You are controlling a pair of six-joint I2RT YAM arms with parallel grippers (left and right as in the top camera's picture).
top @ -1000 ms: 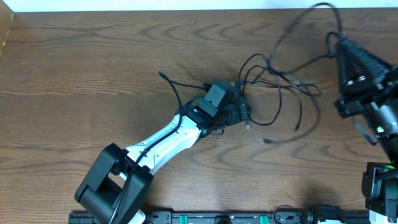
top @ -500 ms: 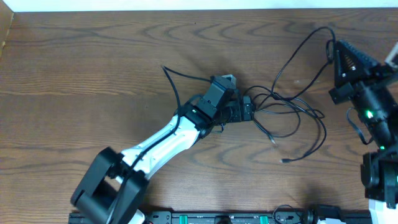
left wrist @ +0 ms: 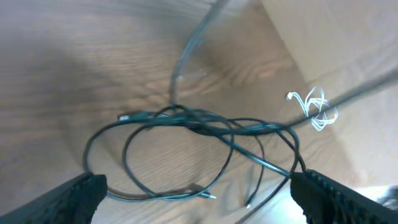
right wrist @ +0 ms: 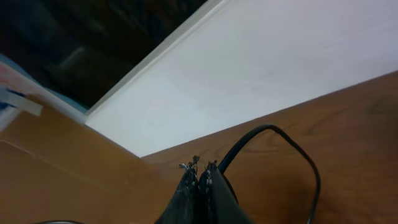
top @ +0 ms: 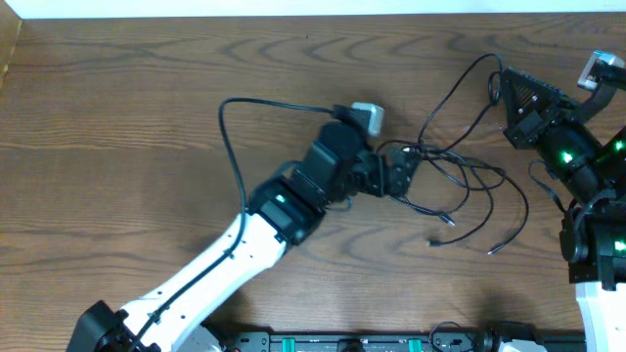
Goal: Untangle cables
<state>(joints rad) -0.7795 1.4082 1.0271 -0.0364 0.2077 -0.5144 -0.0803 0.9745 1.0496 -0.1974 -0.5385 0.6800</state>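
Thin black cables (left wrist: 186,118) in loose knotted loops, left claw (top: 401,174) wide open over them, right claw (right wrist: 200,169) pinching one strand.

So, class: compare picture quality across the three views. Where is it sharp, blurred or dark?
Overhead: evenly lit, cables crisp. Left wrist: soft overall, the strand rising toward the lens smeared. Right wrist: closed right pincer sharp, upper-left background dark.
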